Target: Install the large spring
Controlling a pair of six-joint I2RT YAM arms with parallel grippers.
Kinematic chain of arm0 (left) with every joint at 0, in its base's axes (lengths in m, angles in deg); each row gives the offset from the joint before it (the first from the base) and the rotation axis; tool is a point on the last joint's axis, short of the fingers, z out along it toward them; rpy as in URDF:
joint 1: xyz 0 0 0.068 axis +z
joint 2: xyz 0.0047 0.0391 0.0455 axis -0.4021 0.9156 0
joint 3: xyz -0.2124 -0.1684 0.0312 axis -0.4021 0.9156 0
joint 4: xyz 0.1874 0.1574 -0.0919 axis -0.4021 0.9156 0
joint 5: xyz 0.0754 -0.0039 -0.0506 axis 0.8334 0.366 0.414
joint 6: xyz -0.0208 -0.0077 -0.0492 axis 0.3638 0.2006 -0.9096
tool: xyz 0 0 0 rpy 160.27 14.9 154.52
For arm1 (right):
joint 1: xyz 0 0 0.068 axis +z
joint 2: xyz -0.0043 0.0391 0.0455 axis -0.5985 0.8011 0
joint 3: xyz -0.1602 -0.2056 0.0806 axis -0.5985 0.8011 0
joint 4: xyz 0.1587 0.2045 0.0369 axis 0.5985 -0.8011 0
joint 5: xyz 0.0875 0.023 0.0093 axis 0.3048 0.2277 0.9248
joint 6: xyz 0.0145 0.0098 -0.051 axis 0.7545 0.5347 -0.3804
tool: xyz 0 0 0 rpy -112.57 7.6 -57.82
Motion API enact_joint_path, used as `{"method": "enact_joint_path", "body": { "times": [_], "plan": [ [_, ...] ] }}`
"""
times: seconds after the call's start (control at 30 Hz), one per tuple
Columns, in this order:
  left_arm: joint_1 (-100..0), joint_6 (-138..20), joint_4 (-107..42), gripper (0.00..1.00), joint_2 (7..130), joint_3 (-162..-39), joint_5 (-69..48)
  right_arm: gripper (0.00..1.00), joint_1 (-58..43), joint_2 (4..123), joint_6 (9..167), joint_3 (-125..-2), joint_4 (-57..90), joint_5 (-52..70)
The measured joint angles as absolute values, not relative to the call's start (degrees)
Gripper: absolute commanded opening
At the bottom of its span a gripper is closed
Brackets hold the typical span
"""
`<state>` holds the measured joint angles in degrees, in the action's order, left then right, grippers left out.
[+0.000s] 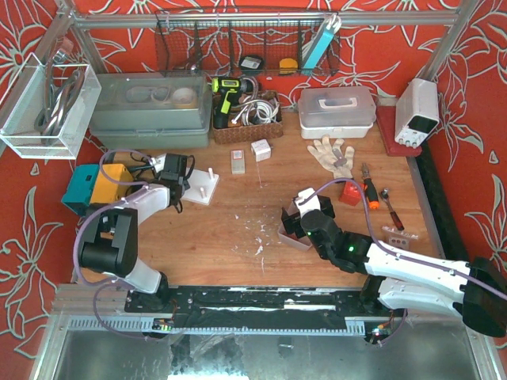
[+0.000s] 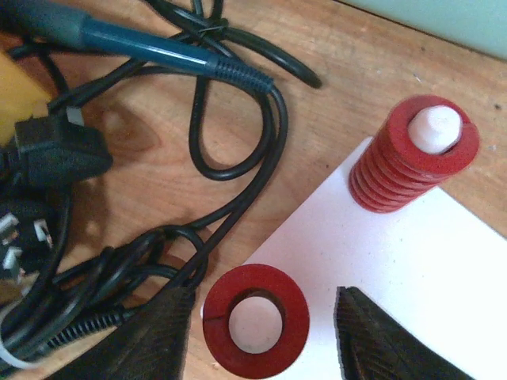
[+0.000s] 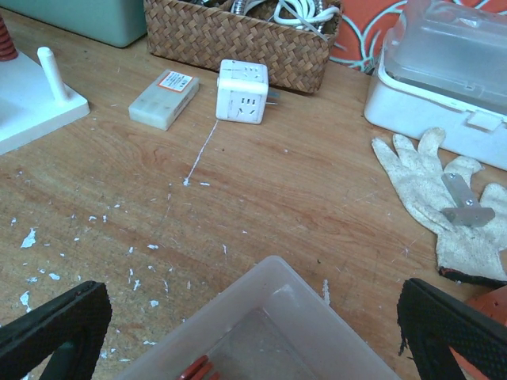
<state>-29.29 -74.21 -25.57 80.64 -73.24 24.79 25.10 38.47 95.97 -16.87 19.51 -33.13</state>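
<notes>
Large spring (image 2: 295,317) on base (image 2: 396,277) between parted left jaws

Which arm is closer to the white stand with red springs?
Left. The left gripper hangs over the white stand, flanking a red spring; the right gripper is far off, over a clear tray.

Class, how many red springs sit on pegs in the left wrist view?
2. One red spring on the far peg, upper right; the other on the near peg, between the open fingers of the left gripper. More may lie outside this view.
</notes>
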Motion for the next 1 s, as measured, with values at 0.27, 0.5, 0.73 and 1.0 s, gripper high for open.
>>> {"method": "enact_joint_path", "body": {
  "times": [0.27, 0.5, 0.73, 1.0],
  "plan": [
    [-29.3, -74.5, -23.5, 0.99, 73.3, -73.9, 21.5, 0.97, 24.1, 38.8, 99.4, -17.8, 17.0, -33.1],
    [-32.9, -74.8, -32.7, 1.0, 57.9, -68.2, 7.8, 0.83, 19.9, 43.6, 108.0, -27.5, 4.5, -30.5],
    [-41.4, -73.4, -41.9, 1.0, 52.5, -58.7, -3.1, 0.55, 13.2, 47.1, 108.5, -30.1, -5.4, -13.2],
    [-46.2, -70.9, -48.0, 1.0, 55.9, -52.5, -5.5, 0.42, 12.1, 50.8, 98.1, -35.4, -15.1, -9.3]
  ]
}}
